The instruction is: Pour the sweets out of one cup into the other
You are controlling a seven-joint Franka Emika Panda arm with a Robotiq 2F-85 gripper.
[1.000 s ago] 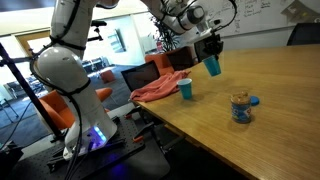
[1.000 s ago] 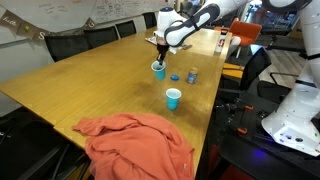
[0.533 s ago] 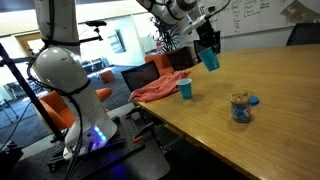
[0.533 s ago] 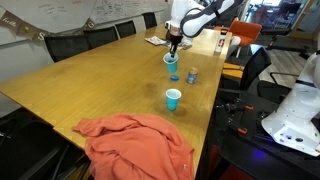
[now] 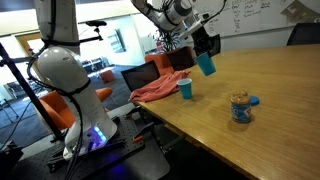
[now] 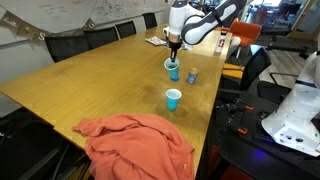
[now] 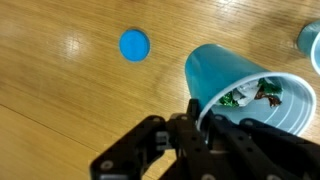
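My gripper [image 7: 198, 125] is shut on the rim of a blue cup [image 7: 235, 80] that holds sweets in green and dark wrappers [image 7: 250, 96]. In both exterior views the cup [image 5: 206, 64] [image 6: 172, 67] hangs tilted in the air above the wooden table. The second blue cup [image 5: 186, 89] [image 6: 173, 98] stands upright near the table's edge, next to the orange cloth, apart from the held cup. The gripper also shows in both exterior views [image 5: 204, 48] [image 6: 174, 45].
A jar with a blue label [image 5: 240, 108] [image 6: 192, 75] stands on the table, its blue lid [image 5: 254, 100] [image 7: 134, 45] lying beside it. An orange cloth [image 5: 158, 87] [image 6: 135, 140] drapes over the table edge. Chairs [image 6: 100, 37] line the table.
The arm has carried the blue cup a little sideways and slightly higher, staying tilted. The other cup, jar and cloth have not moved.
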